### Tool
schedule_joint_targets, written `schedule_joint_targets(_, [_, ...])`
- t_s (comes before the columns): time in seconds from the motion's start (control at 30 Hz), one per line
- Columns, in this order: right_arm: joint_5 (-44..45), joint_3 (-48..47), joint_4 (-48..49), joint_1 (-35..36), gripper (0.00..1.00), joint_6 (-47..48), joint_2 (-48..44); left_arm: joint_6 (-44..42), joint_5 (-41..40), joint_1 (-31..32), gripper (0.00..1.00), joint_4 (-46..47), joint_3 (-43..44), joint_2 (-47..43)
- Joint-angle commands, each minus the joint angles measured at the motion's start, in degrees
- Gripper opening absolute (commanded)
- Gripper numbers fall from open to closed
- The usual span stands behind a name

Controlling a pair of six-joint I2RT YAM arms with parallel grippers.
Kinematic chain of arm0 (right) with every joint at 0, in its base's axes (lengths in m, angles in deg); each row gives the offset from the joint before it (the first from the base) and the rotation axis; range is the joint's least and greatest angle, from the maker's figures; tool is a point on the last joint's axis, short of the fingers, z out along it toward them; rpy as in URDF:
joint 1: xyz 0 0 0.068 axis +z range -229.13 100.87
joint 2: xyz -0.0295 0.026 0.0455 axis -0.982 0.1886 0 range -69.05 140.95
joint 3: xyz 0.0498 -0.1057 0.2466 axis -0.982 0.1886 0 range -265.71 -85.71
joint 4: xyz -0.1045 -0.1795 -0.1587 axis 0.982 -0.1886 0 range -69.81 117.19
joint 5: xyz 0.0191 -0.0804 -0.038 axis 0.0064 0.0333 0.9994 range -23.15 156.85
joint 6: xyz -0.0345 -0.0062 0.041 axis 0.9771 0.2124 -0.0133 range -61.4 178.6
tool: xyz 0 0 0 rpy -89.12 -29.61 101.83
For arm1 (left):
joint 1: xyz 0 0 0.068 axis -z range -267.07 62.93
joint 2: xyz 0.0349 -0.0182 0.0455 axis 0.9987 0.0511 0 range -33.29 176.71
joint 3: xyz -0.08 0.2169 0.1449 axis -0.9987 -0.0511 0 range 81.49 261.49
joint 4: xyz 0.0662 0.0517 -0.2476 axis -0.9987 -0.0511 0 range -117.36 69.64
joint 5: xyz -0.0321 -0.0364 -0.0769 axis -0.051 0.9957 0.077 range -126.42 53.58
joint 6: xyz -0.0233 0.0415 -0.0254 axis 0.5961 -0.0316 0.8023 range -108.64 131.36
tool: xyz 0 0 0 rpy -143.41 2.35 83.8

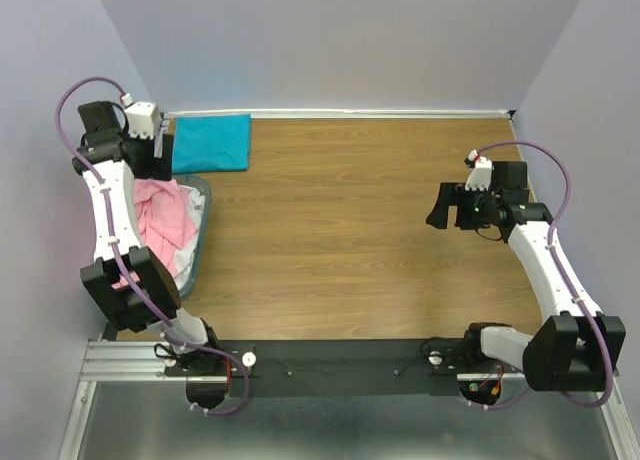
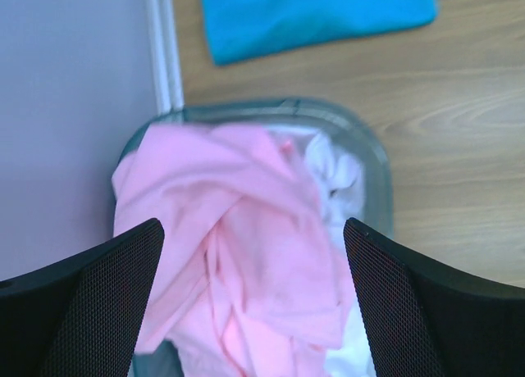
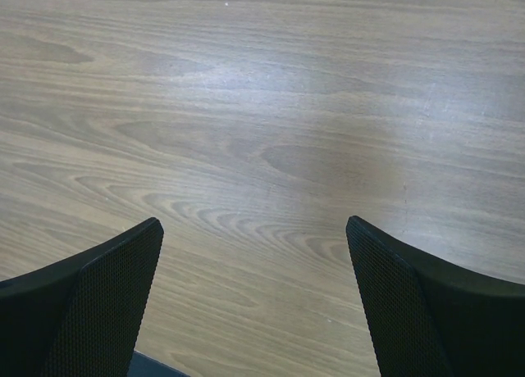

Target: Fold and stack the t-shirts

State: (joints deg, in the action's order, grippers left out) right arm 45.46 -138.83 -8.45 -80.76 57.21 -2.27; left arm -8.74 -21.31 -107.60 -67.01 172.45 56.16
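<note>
A folded teal t-shirt (image 1: 211, 142) lies flat at the table's far left; it also shows in the left wrist view (image 2: 316, 12). A crumpled light pink t-shirt (image 1: 160, 212) fills the light-blue basket (image 1: 199, 236), with white cloth (image 1: 178, 255) beside and under it. In the left wrist view the pink shirt (image 2: 238, 238) lies below and between my fingers, with white cloth (image 2: 335, 174) to its right. My left gripper (image 2: 253, 303) is open and empty above the basket. My right gripper (image 3: 254, 303) is open and empty over bare wood at the right (image 1: 445, 206).
The basket rim (image 2: 379, 160) stands against the left wall (image 2: 74, 106). The wooden table (image 1: 360, 230) spreads between the arms. A black bar and metal rail (image 1: 330, 365) run along the near edge.
</note>
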Motion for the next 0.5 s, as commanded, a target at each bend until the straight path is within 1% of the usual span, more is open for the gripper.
schedule_joint_targets(0.0, [-1.5,0.4,0.6,-0.4,1.00,0.9,2.2,-2.8,-4.8,-4.2,0.99,-4.4,-4.0,0.6])
schedule_joint_targets(0.13, [-2.0,0.0,0.6,-0.4,1.00,0.9,3.3,-3.2,-6.6,-7.0,0.98,-2.4,-10.2,0.3])
schedule_joint_targets(0.27, [-2.5,-0.5,0.5,-0.4,1.00,0.9,4.5,-3.7,-8.5,-7.9,0.98,1.9,-17.0,-0.4])
schedule_joint_targets(0.33, [-2.6,-0.7,0.5,-0.4,1.00,0.9,5.1,-4.0,-8.4,-7.9,0.96,3.1,-18.7,-0.5])
schedule_joint_targets(0.43, [-2.6,-1.0,0.4,-0.4,1.00,0.9,5.8,-4.0,-7.8,-7.9,0.86,4.6,-20.6,0.1])
schedule_joint_targets(0.47, [-2.5,-0.9,0.4,-0.4,1.00,0.9,6.2,-3.7,-7.2,-7.9,0.72,5.2,-21.3,0.5])
